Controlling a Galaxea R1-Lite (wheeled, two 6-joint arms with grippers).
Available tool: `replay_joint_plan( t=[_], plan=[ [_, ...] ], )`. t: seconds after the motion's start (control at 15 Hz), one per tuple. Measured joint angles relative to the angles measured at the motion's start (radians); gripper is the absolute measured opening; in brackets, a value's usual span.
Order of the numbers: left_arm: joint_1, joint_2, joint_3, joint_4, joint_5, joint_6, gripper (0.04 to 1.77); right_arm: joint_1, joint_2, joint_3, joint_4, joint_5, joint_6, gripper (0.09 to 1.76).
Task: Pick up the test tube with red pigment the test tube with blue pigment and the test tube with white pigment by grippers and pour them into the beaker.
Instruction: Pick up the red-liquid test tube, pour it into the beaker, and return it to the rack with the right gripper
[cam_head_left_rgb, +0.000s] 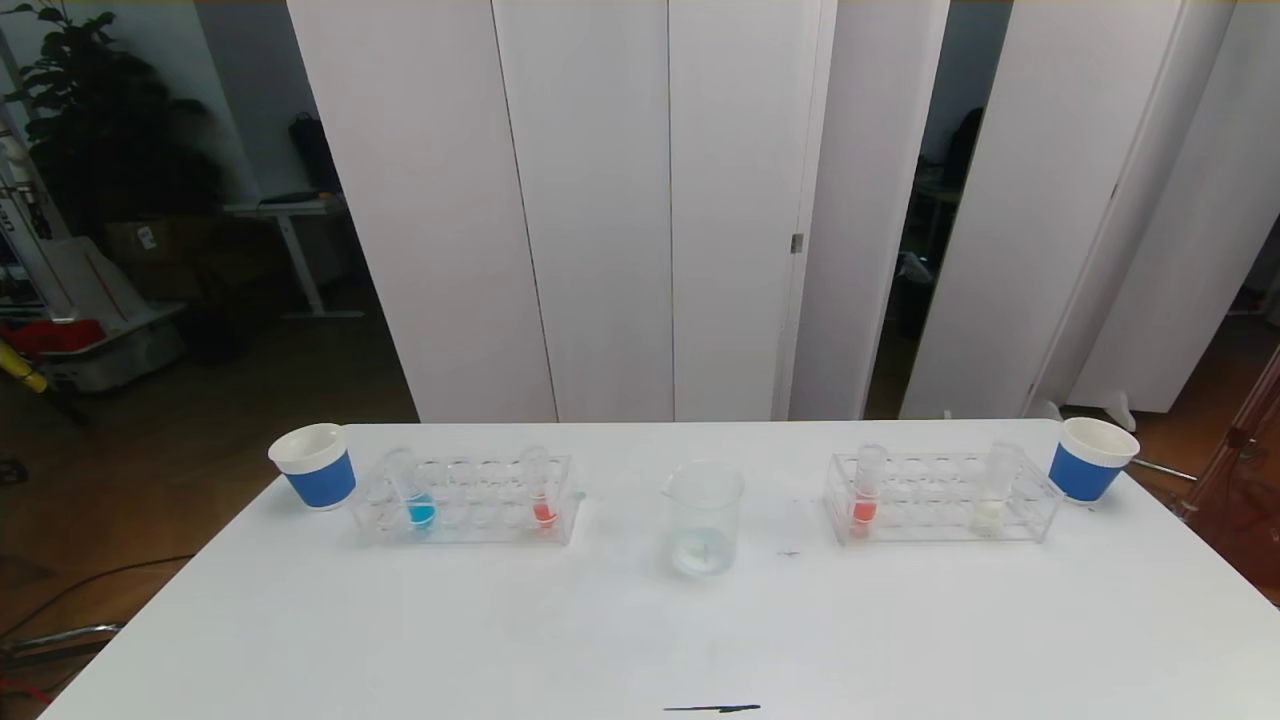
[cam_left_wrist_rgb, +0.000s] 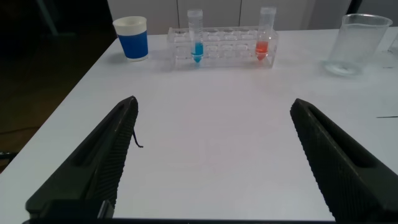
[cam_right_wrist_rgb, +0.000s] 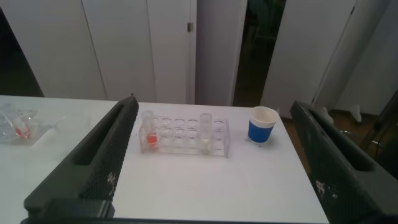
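The clear beaker (cam_head_left_rgb: 703, 520) stands mid-table. To its left a clear rack (cam_head_left_rgb: 480, 520) holds the test tube with blue pigment (cam_head_left_rgb: 420, 505) and a test tube with red pigment (cam_head_left_rgb: 543, 505). A second rack (cam_head_left_rgb: 925, 520) on the right holds another red tube (cam_head_left_rgb: 864, 505) and the test tube with white pigment (cam_head_left_rgb: 988, 510). Neither gripper shows in the head view. My left gripper (cam_left_wrist_rgb: 214, 104) hangs open over bare table, well short of the blue tube (cam_left_wrist_rgb: 197, 43). My right gripper (cam_right_wrist_rgb: 212, 104) is open too, set back from the white tube (cam_right_wrist_rgb: 205, 134).
A blue-and-white paper cup (cam_head_left_rgb: 314, 464) stands at the far left corner and another (cam_head_left_rgb: 1092, 458) at the far right corner. A short dark mark (cam_head_left_rgb: 712, 709) lies near the table's front edge. White wall panels stand behind the table.
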Motion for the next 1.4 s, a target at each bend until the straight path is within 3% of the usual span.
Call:
replay_joint_plan(
  t=[0.4, 0.73, 1.13, 1.4],
  plan=[
    [0.0, 0.0, 0.0, 0.0, 0.0, 0.0, 1.75, 0.008, 0.331, -0.037, -0.257, -0.001, 0.021, 1.75],
    [0.0, 0.0, 0.0, 0.0, 0.0, 0.0, 1.75, 0.058, 0.613, 0.002, -0.473, -0.002, 0.069, 1.75],
    [0.0, 0.0, 0.0, 0.0, 0.0, 0.0, 1.75, 0.153, 0.822, 0.255, -0.834, -0.003, 0.071, 1.75],
    [0.0, 0.0, 0.0, 0.0, 0.0, 0.0, 1.75, 0.199, 0.917, 0.406, -1.001, -0.003, 0.052, 1.75]
  ],
)
